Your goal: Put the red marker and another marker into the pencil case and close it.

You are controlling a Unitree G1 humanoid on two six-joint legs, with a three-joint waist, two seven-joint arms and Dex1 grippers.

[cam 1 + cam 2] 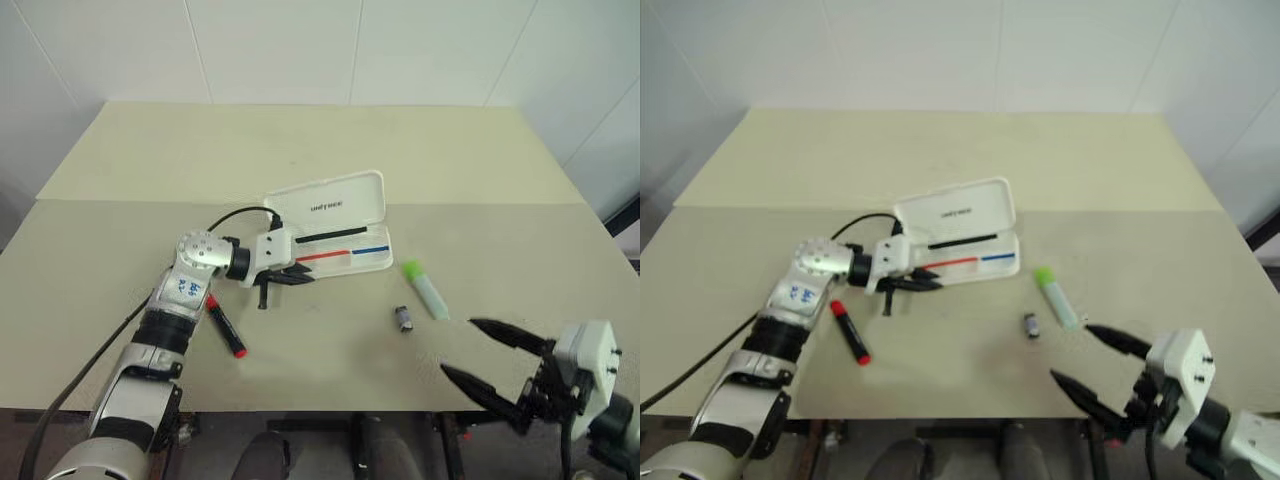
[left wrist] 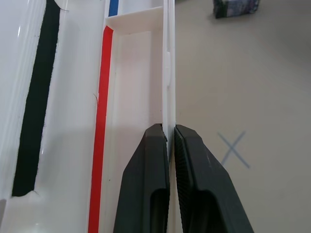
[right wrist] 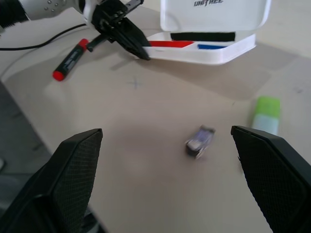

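flat white hard-plastic pencil case (image 1: 330, 215), slim red marker (image 1: 226, 326)

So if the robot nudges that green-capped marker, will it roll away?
Probably: the green-capped marker looks round and lies flat on the bare table, so a sideways nudge may roll it. Its chunky, stiff-looking body should suit a pinch grip.

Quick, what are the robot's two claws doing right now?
Left gripper: shut on the front wall of the open pencil case.
Right gripper: wide open, holding nothing.
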